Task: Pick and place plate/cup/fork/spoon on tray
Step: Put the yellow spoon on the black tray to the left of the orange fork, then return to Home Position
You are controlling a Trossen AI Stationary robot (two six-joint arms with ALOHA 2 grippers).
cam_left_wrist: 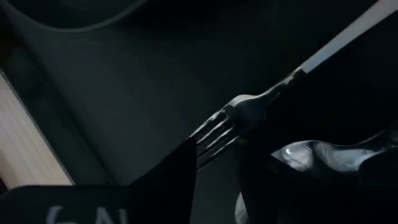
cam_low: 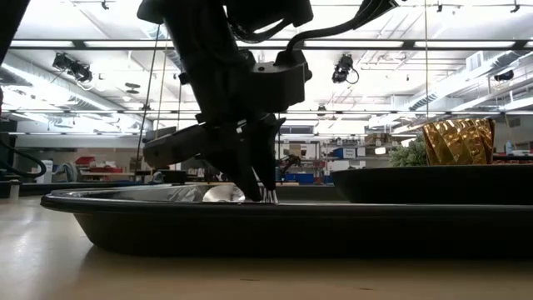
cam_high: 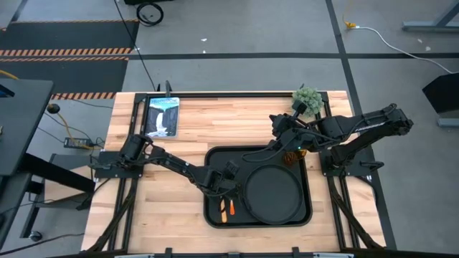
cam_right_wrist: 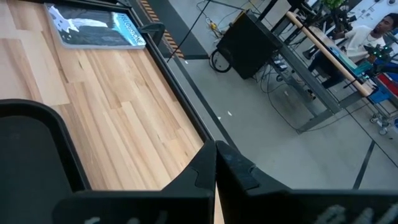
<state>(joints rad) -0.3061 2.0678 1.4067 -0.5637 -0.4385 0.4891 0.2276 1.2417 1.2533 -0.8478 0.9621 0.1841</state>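
The black tray (cam_high: 215,161) lies mid-table. The round black plate (cam_high: 272,193) sits in its right half, and the amber cup (cam_high: 290,155) stands in its far right corner. The fork (cam_left_wrist: 261,99) and the spoon (cam_left_wrist: 323,155) lie side by side on the tray's left strip, with their handles (cam_high: 231,209) toward the near edge. My left gripper (cam_high: 224,188) reaches down into the tray and is open around the fork's head. My right gripper (cam_high: 276,123) is shut and empty, up over the tray's far edge. My left gripper has the fork's tined head (cam_left_wrist: 214,134) between its two open fingers (cam_left_wrist: 171,180), one on each side of the tines. The fingers come from above, slanting down. The fork lies on the tray floor, its handle pointing away from the fingers.
A small green plant (cam_high: 307,100) stands at the table's far right. A picture book (cam_high: 161,115) lies at the far left. Bare wood lies left of the tray and along the far edge.
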